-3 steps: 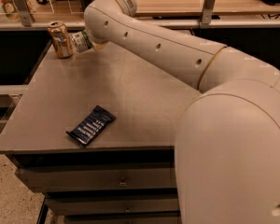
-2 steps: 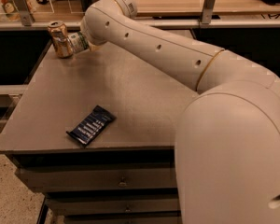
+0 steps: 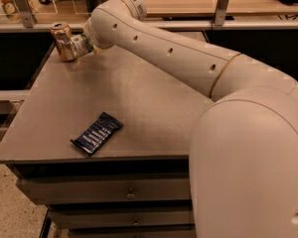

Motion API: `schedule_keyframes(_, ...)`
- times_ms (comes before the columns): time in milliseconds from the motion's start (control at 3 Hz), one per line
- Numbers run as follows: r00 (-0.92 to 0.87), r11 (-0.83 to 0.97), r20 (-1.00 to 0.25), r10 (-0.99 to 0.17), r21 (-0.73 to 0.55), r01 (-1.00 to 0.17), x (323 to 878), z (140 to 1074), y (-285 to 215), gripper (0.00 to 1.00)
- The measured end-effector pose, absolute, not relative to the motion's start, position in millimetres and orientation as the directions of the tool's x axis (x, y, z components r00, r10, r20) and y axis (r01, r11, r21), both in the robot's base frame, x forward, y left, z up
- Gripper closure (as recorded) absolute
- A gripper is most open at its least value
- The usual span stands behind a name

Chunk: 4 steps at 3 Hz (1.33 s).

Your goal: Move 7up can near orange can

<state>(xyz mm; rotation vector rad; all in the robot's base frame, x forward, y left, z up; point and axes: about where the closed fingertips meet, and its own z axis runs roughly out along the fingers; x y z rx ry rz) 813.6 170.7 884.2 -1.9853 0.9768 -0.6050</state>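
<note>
The orange can [image 3: 63,41], coppery with a silver top, stands upright at the far left corner of the grey table [image 3: 139,98]. The 7up can [image 3: 81,44], silvery with green print, is tipped on its side right beside the orange can and seems to touch it. My gripper [image 3: 91,41] is at the end of the white arm [image 3: 169,53], against the 7up can's right end. The wrist hides most of the gripper. The arm reaches across the table from the lower right.
A dark blue snack packet [image 3: 97,133] lies near the table's front left edge. Drawers [image 3: 129,192] sit under the tabletop. A wooden counter with metal posts [image 3: 221,4] runs behind the table. My white body [image 3: 248,167] fills the lower right.
The arm's end has moved a little to the left, bringing the 7up can closer to the orange can. The orange can and the packet have stayed put.
</note>
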Motion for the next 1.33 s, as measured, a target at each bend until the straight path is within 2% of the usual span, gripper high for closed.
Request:
schedule_keyframes(333,0.594,-0.375,0.067,-0.801,-0.830,-0.412,810,883,169,0.12)
schedule_keyframes(667,0.615,-0.391,0.067,-0.785,-0.824,-0.410,808,879,173,0.00)
schedule_keyframes(1333,0.640,-0.421,0.070,-0.765,-0.806,-0.416,803,872,181,0.00)
